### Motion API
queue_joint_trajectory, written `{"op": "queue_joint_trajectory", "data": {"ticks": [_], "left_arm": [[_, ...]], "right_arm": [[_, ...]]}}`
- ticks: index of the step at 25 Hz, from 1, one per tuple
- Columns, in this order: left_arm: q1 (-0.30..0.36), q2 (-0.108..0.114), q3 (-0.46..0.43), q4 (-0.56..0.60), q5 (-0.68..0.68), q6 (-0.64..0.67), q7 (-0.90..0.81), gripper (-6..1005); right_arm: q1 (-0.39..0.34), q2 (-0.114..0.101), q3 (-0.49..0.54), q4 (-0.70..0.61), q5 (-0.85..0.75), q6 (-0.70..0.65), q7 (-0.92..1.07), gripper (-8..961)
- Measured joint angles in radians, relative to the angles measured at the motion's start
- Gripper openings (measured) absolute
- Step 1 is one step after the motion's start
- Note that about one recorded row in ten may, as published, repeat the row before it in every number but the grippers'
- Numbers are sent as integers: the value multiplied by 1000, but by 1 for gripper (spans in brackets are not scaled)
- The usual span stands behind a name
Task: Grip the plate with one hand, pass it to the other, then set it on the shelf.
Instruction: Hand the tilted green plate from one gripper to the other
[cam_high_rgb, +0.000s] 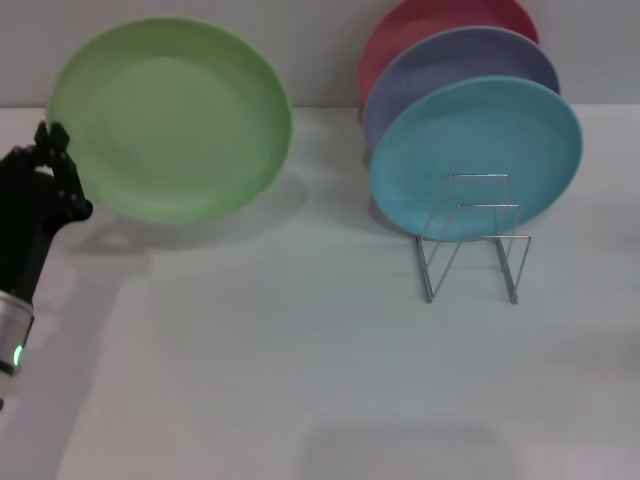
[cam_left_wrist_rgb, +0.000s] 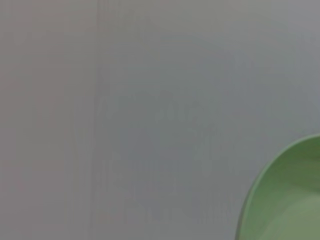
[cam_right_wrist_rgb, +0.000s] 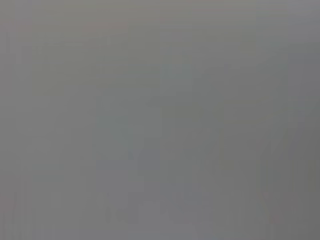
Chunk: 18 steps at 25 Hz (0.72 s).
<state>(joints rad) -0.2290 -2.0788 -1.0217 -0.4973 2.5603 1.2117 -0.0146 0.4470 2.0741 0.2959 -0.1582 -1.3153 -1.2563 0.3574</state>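
The light green plate is lifted above the white table at the far left, tilted with its face toward me. My left gripper is shut on the plate's left rim, its black hand and silver arm with a green light rising from the left edge. A part of the plate's rim also shows in the left wrist view. The silver wire shelf stands at the right of the table. My right gripper is out of view; the right wrist view shows only plain grey.
A light blue plate stands upright in the shelf's front, a lavender plate behind it and a red plate at the back. The white table stretches in front of them.
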Motion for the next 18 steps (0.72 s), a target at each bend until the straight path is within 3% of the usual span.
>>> {"op": "queue_joint_trajectory", "data": {"ticks": [4, 6, 15, 18], "left_arm": [[8, 0, 53, 25, -63, 17, 3, 33], [27, 0, 77, 29, -118, 21, 4, 33], [27, 2, 89, 42, -128, 24, 4, 32], [32, 6, 89, 41, -125, 37, 4, 32]], "right_arm": [[-29, 3, -61, 25, 0, -49, 0, 760], [-58, 5, -141, 49, -1, -110, 8, 760], [-166, 9, -311, 189, -1, -387, -7, 759], [-195, 9, -393, 304, -1, -478, -104, 759]]}}
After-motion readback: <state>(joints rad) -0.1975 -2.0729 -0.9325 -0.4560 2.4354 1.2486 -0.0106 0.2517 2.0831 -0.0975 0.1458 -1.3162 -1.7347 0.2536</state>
